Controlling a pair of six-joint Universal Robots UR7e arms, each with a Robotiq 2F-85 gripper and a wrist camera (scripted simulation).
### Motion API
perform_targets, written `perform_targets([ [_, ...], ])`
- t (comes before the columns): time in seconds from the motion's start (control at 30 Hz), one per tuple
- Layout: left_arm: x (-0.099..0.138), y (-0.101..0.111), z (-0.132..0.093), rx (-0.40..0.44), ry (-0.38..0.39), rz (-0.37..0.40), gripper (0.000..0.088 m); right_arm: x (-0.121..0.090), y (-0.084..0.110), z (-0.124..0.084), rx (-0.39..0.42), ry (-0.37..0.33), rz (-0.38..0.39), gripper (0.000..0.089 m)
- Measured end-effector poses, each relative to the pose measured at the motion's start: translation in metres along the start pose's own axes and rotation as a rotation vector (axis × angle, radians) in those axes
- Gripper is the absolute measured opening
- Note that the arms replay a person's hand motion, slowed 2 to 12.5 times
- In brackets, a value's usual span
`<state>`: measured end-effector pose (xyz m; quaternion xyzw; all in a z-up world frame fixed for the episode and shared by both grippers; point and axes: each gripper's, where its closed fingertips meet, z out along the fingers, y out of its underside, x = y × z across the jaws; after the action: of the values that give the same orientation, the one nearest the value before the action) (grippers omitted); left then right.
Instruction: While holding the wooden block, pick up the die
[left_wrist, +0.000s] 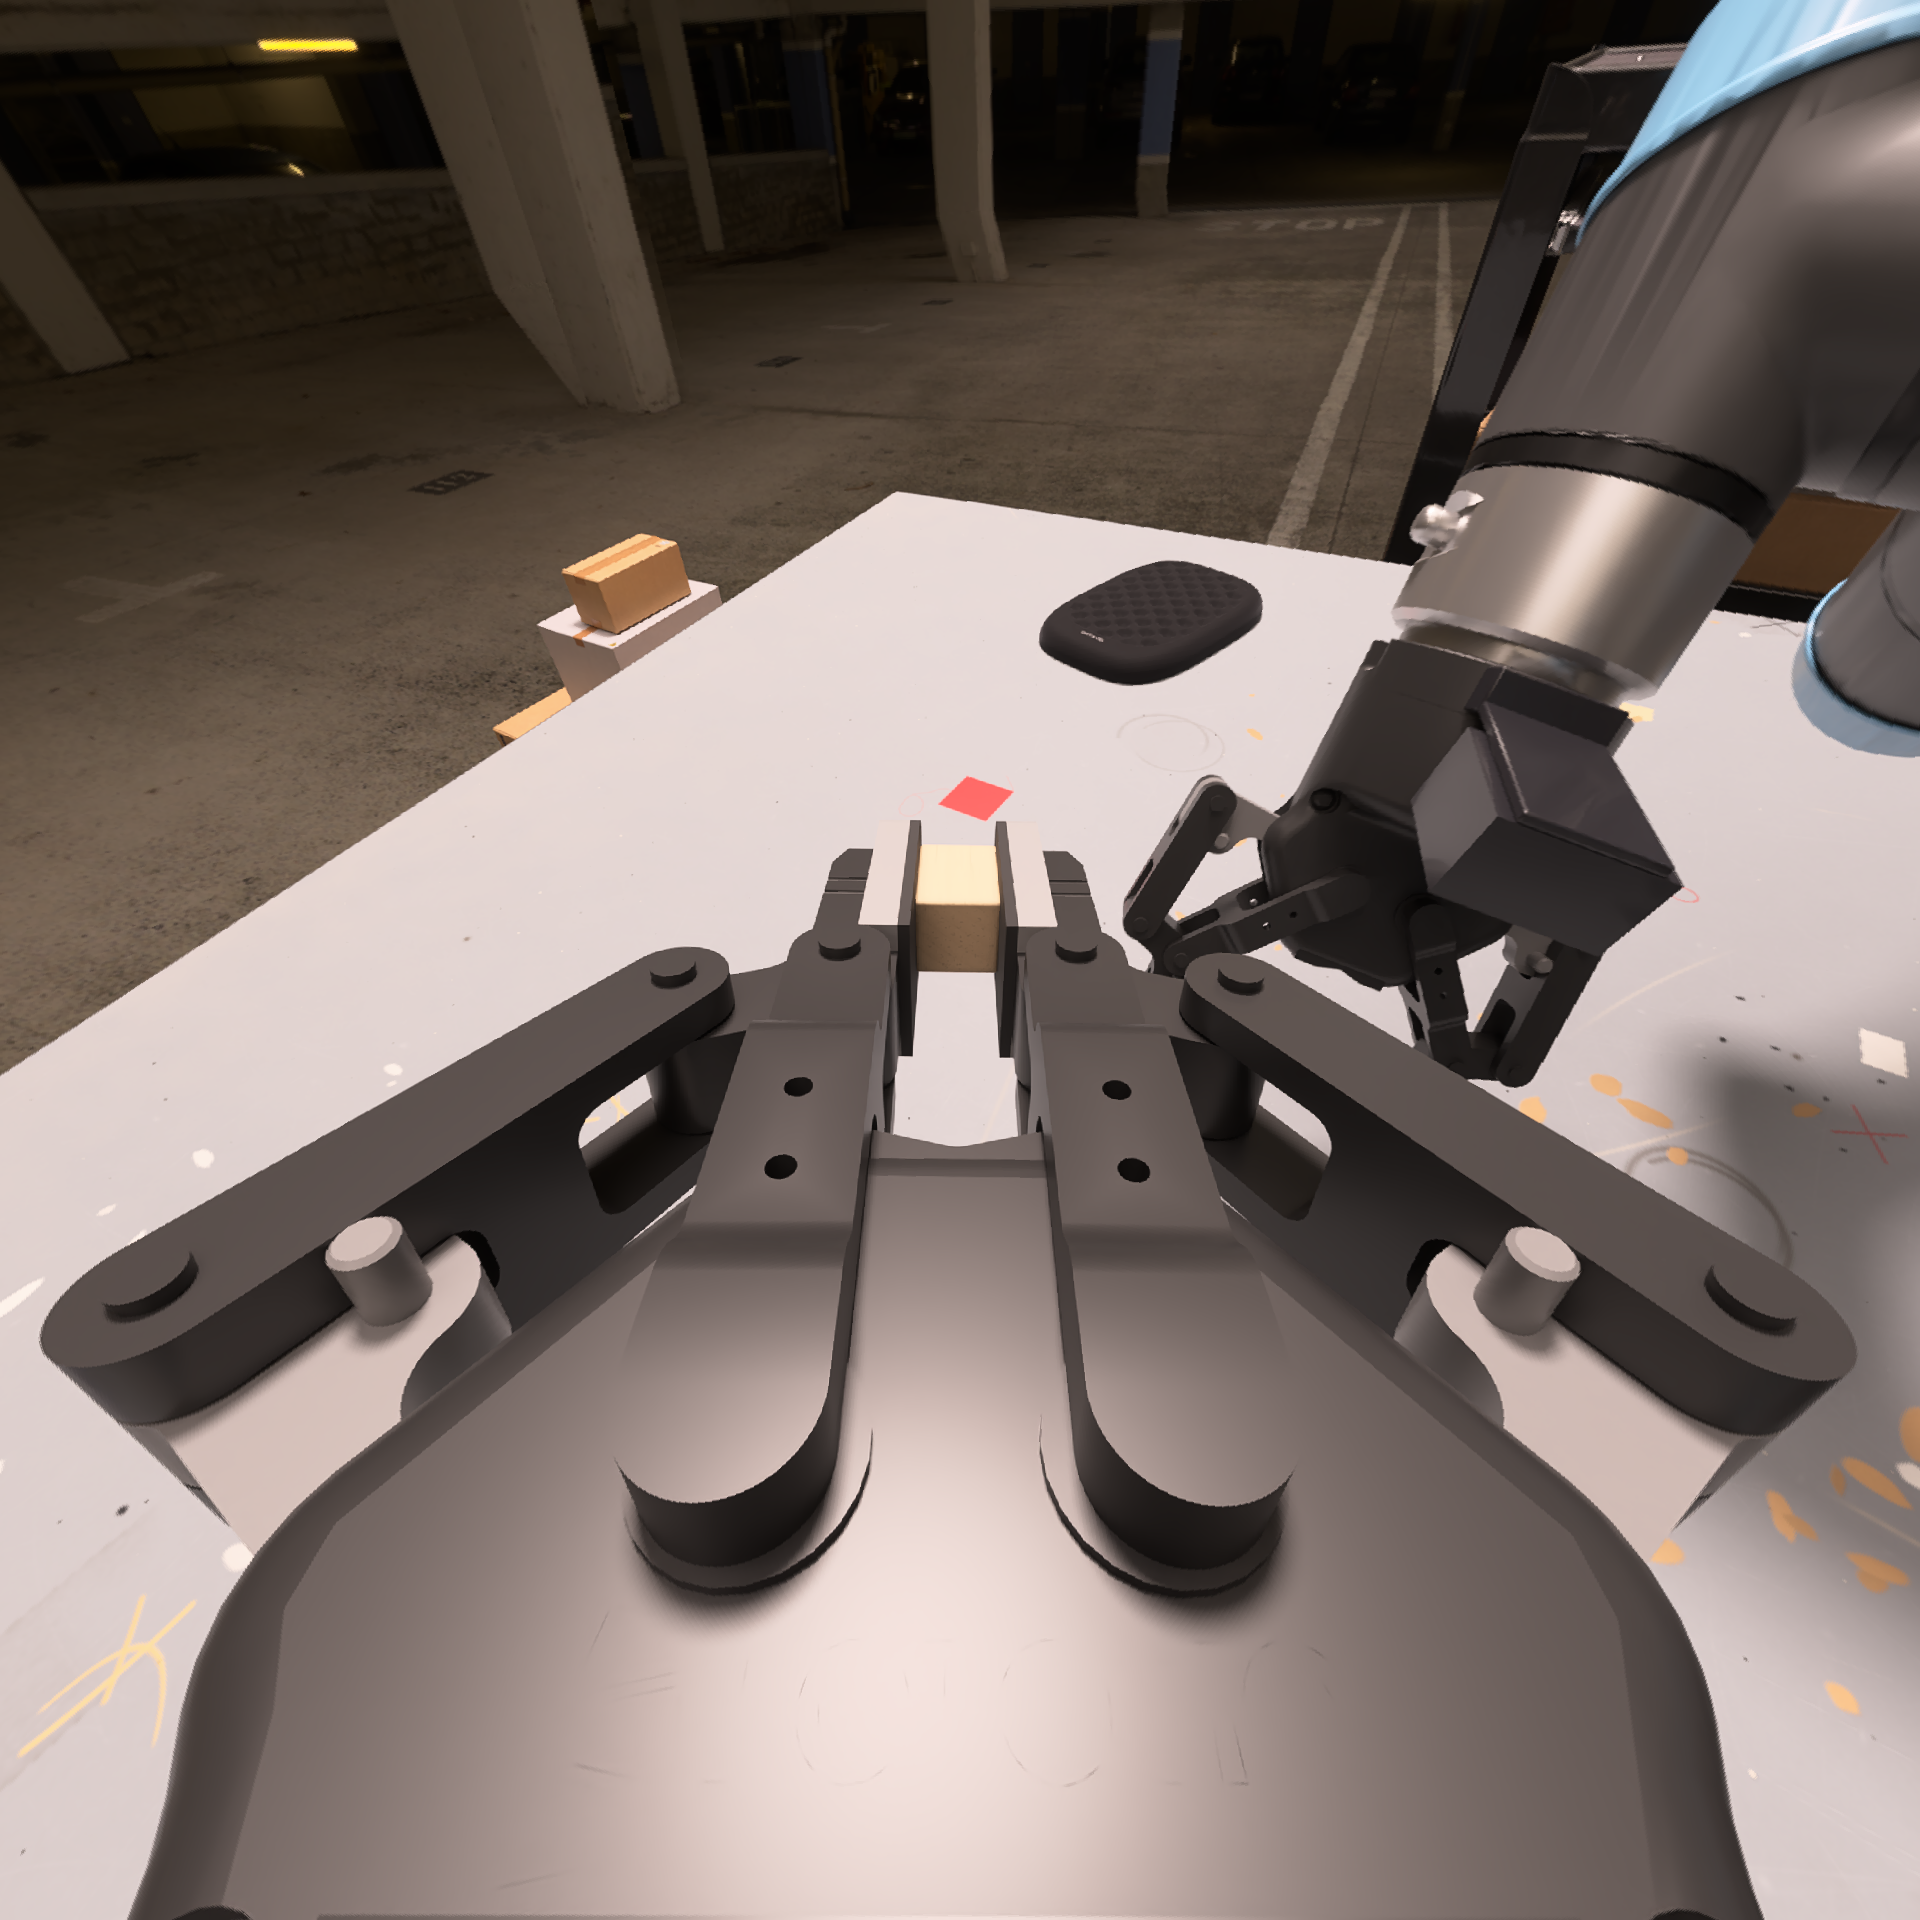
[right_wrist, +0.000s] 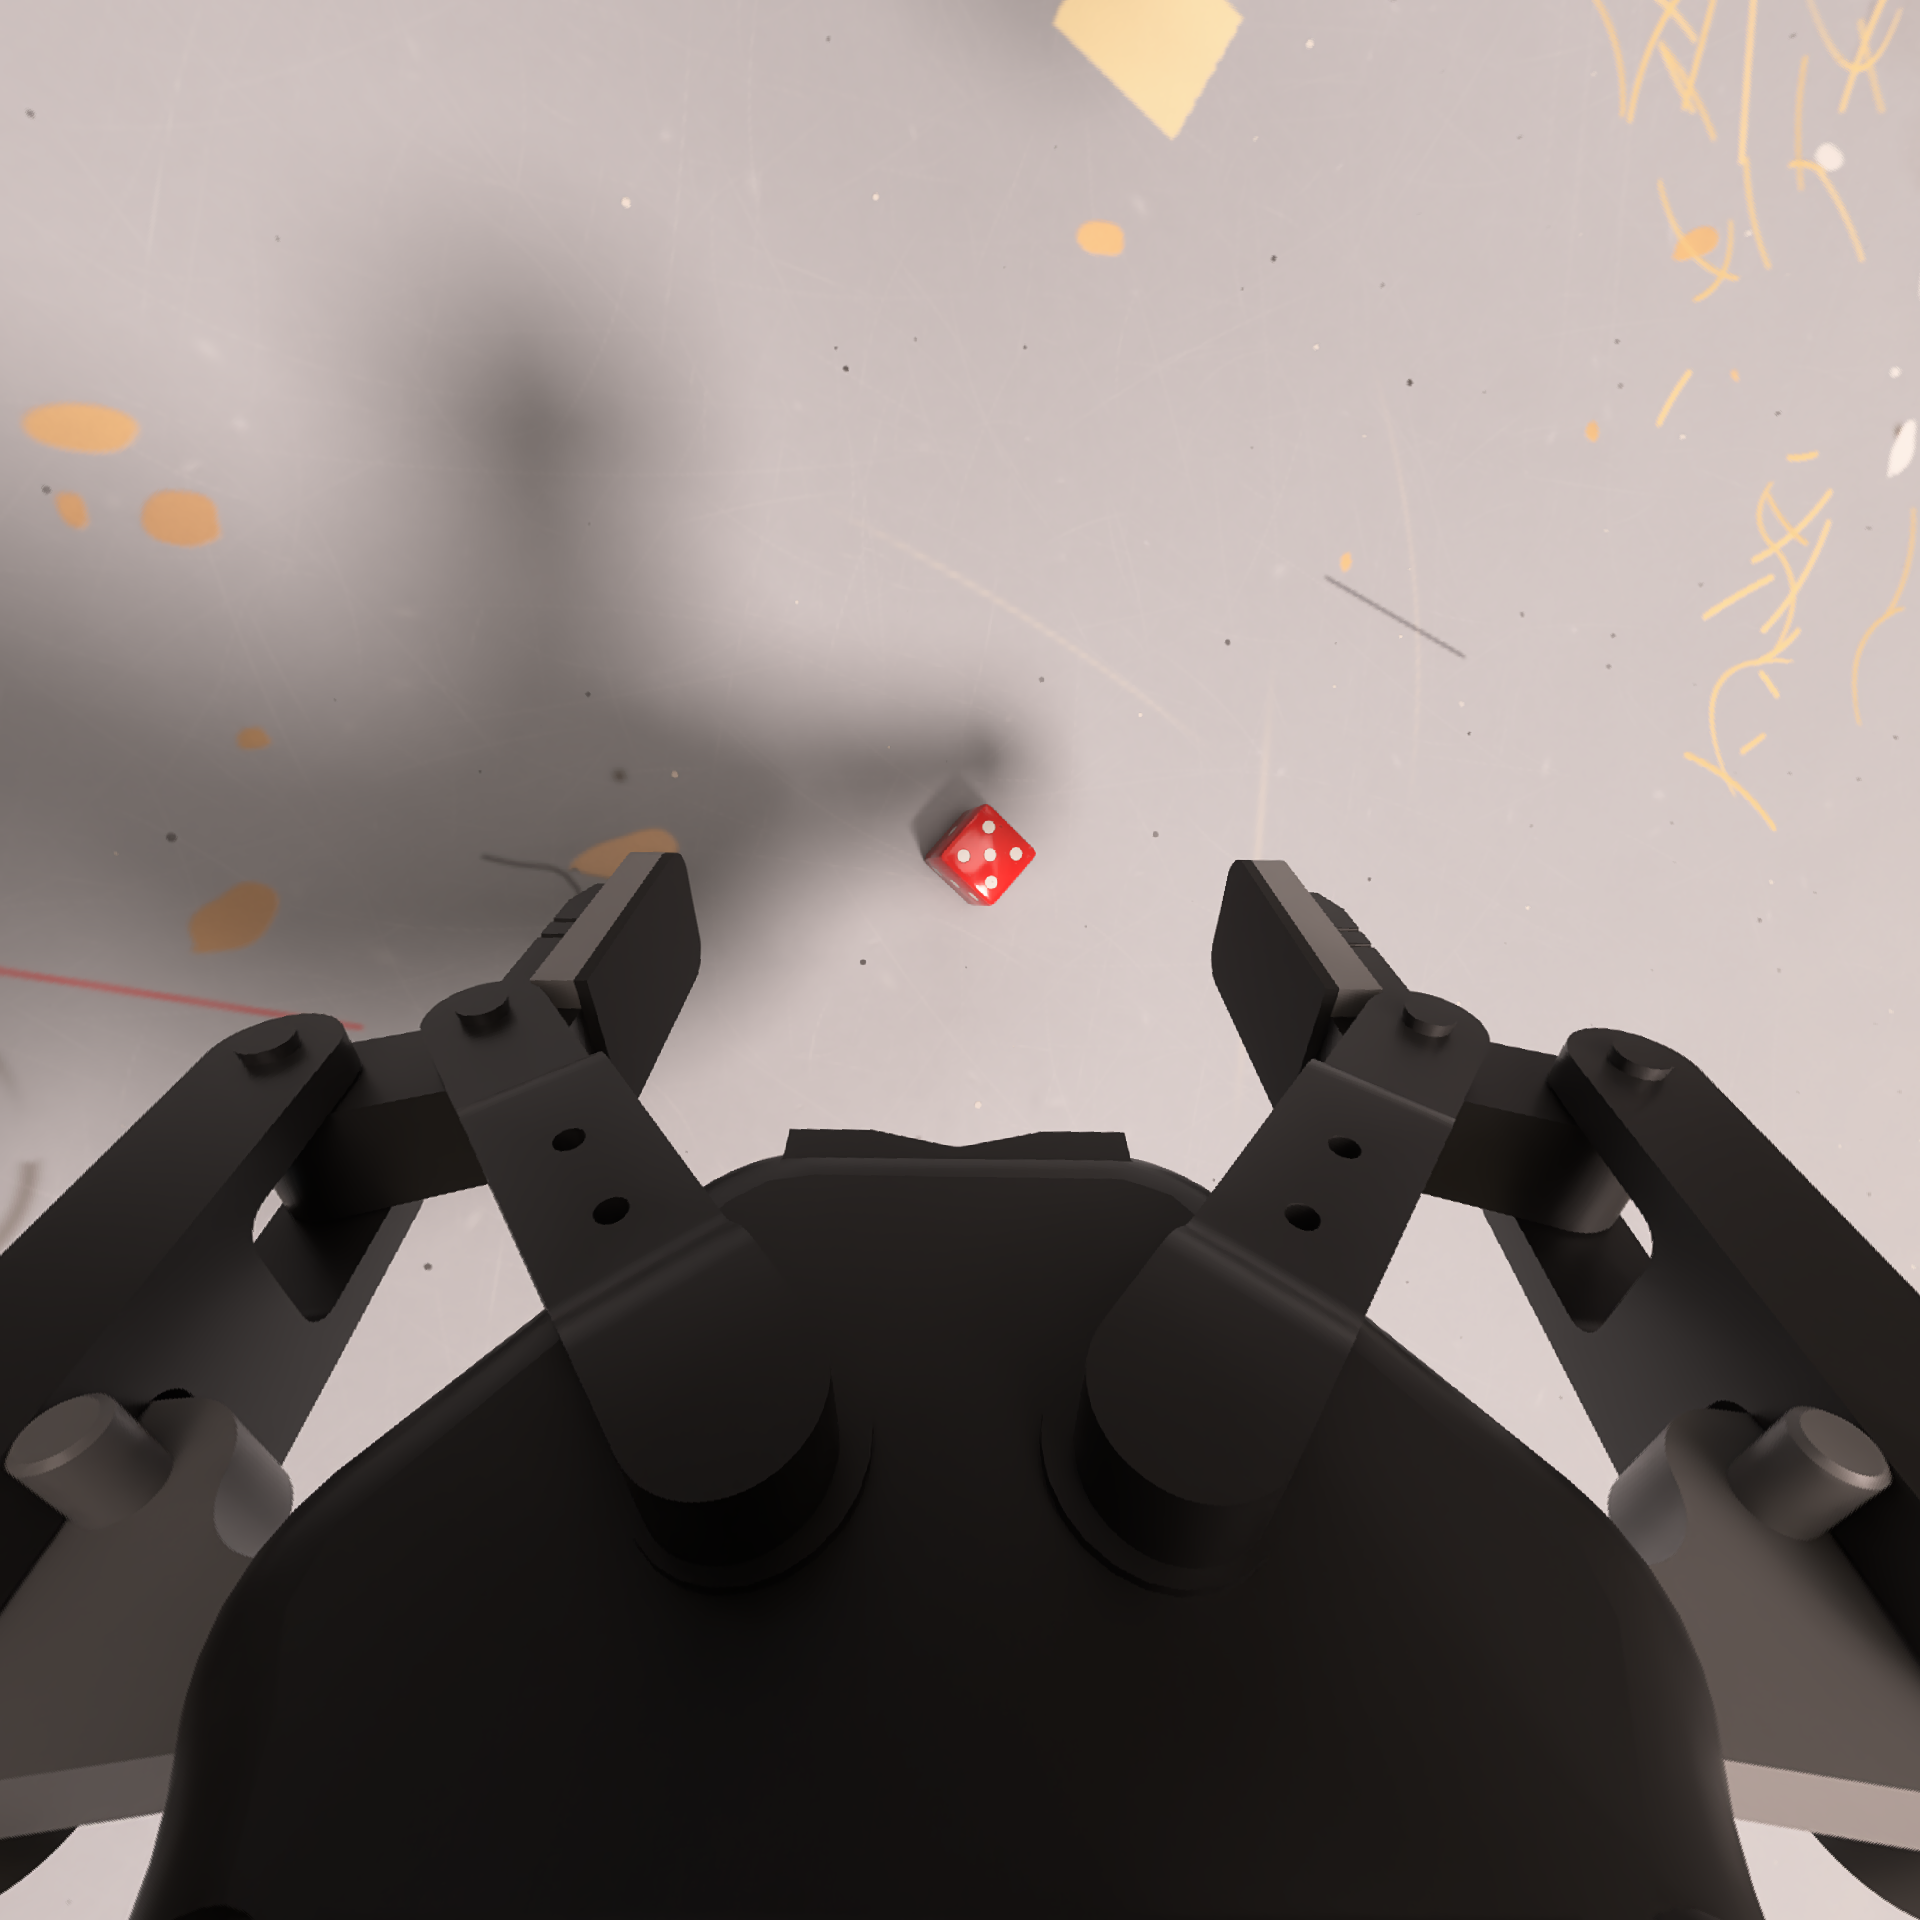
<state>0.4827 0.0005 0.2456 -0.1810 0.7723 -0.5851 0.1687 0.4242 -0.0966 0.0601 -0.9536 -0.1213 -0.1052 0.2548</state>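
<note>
My left gripper (left_wrist: 956, 862) is shut on a pale wooden block (left_wrist: 956, 906), held between its pads above the grey table (left_wrist: 623, 894). The red die (right_wrist: 980, 854), with white pips, lies on the table (right_wrist: 1351, 416) in the right wrist view, with one corner pointing toward the camera. My right gripper (right_wrist: 956, 910) is open and empty above it, and the die shows centred between the two spread fingers, just beyond their tips. In the left wrist view the right gripper (left_wrist: 1314, 982) points down at the table to the right of the block; the die is hidden there.
A black dimpled oval pad (left_wrist: 1151, 620) lies at the far side of the table. A flat red square mark (left_wrist: 975, 797) is on the table just beyond the block. A cardboard box (left_wrist: 627, 580) sits on a white box past the left edge. Orange paint specks cover the table.
</note>
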Motion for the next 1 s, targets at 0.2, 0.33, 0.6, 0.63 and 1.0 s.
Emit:
perform_targets([
  [0.2, -0.001, -0.001, 0.001, 0.012, 0.003, -0.005, 0.0125, 0.004, 0.004, 0.006, -0.029, -0.044, -0.043, 0.0854],
  [0.33, -0.003, 0.0, 0.002, 0.016, 0.002, -0.011, 0.0125, 0.007, 0.007, 0.009, -0.044, -0.068, -0.067, 0.0854],
  [0.6, -0.004, 0.005, 0.003, 0.01, 0.009, -0.017, 0.0125, 0.007, 0.005, 0.017, -0.036, -0.14, -0.076, 0.0854],
  [0.63, -0.005, 0.006, 0.003, 0.009, 0.009, -0.018, 0.0125, 0.007, 0.005, 0.018, -0.034, -0.148, -0.073, 0.0854],
  [1.0, -0.009, 0.012, 0.002, -0.002, 0.01, -0.03, 0.0125, 0.008, 0.007, 0.027, -0.034, -0.223, 0.022, 0.0764],
])
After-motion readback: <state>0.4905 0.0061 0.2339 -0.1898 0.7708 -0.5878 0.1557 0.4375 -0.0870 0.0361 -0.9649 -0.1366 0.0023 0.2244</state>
